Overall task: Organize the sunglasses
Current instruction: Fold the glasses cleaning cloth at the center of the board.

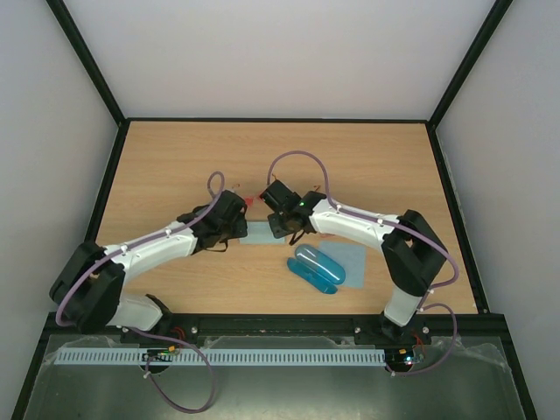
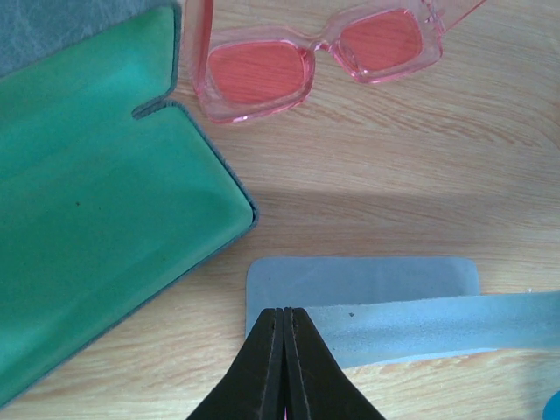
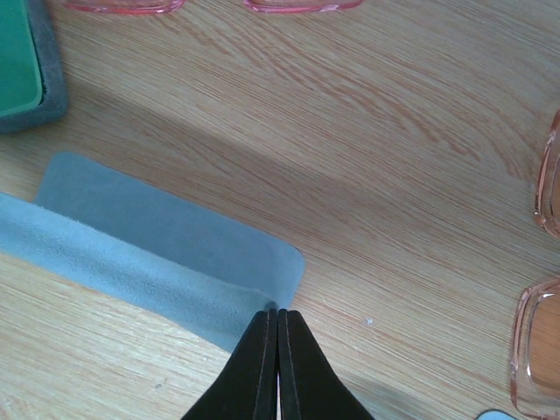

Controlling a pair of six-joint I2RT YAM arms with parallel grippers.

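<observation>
Two containers wait on the light wood-grain table (image 1: 175, 157). The larger in view, an oblong soft green case (image 2: 96, 236), lies opened flat with its lining up. The part that shows holds nothing, so it is probably laid out ready to take a pair. An oblong glossy blue case (image 1: 317, 267) sits nearer the right arm, partly on a second pale blue cloth (image 1: 357, 255); I cannot tell whether it is open or what it holds. Beside the green case, a pale blue square microfibre cloth (image 2: 367, 280) lies with one long edge turned back over itself, which looks like a fold in progress. The thick-framed sunglasses with red-pink translucent lenses (image 2: 315, 61) rest on bare wood just beyond the green case, outside any case. The thick-framed sunglasses with orange translucent lenses (image 3: 542, 350) lie at the edge of the right wrist view, also uncased. The left gripper (image 2: 284, 313) and the right gripper (image 3: 278, 313) are both clamped tight, each apparently pinching one end of that turned edge.
</observation>
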